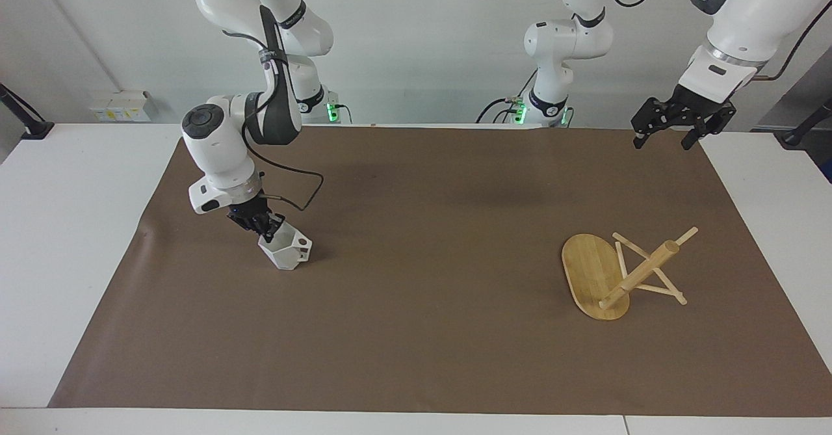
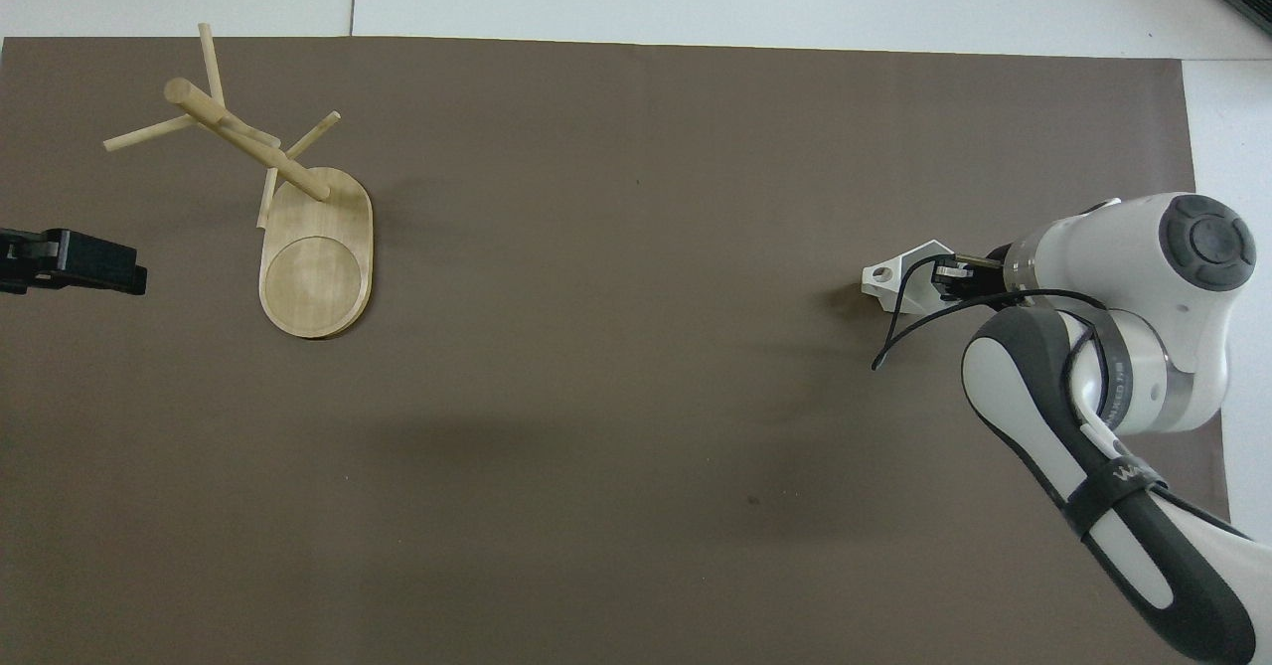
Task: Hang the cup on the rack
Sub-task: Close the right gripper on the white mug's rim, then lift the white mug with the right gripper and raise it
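Note:
The white faceted cup (image 1: 286, 253) (image 2: 902, 273) sits slightly tilted on the brown mat toward the right arm's end of the table, its handle pointing away from the gripper. My right gripper (image 1: 265, 226) (image 2: 946, 279) is shut on the cup's rim, one finger inside it. The bamboo rack (image 1: 590, 272) (image 2: 316, 259) is toward the left arm's end, with its post rising from the base's end farther from the robots and thin pegs crossing it. My left gripper (image 1: 663, 141) (image 2: 121, 271) waits open in the air over the mat's edge, apart from the rack.
The brown mat (image 1: 429, 331) covers most of the white table (image 1: 71, 227). A black cable (image 1: 300, 194) loops from the right wrist over the mat beside the cup. A wide stretch of mat lies between cup and rack.

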Robot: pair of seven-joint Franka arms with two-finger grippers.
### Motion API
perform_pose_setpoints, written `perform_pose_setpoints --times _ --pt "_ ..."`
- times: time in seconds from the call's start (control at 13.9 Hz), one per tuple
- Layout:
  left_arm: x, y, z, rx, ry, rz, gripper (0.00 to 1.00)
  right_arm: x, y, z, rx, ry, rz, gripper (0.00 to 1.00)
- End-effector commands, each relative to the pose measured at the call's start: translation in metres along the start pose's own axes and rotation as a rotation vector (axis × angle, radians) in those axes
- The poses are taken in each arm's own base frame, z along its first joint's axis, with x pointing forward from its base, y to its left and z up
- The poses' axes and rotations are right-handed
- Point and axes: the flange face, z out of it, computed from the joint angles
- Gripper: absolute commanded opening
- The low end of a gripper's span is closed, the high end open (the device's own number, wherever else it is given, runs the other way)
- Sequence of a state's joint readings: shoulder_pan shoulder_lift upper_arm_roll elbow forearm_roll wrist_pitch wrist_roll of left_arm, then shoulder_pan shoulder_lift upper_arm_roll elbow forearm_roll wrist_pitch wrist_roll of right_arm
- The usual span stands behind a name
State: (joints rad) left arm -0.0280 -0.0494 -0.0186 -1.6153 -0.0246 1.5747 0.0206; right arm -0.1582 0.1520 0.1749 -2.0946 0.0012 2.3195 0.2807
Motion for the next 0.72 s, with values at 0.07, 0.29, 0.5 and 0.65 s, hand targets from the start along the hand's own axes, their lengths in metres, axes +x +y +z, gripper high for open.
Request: perform_pose_setpoints --times 0.07,0.29,0.5,0.65 --pt "-0.008 -0.003 -0.001 0.001 -0.006 -0.001 1.0 0.003 0.0 -0.009 -0.024 -0.026 0.009 0.0" --pt "-0.008 -0.003 -0.001 0.001 -0.006 -0.001 1.0 0.009 -0.001 -0.026 -0.03 -0.04 0.004 0.0" --pt "-0.008 -0.003 -0.001 0.001 -0.006 -0.001 1.0 0.008 0.0 -0.044 -0.026 -0.046 -0.006 0.0" --pt "-0.008 -0.003 -0.001 0.001 -0.006 -0.001 1.0 0.006 0.001 -0.063 -0.022 -0.023 -0.012 0.0"
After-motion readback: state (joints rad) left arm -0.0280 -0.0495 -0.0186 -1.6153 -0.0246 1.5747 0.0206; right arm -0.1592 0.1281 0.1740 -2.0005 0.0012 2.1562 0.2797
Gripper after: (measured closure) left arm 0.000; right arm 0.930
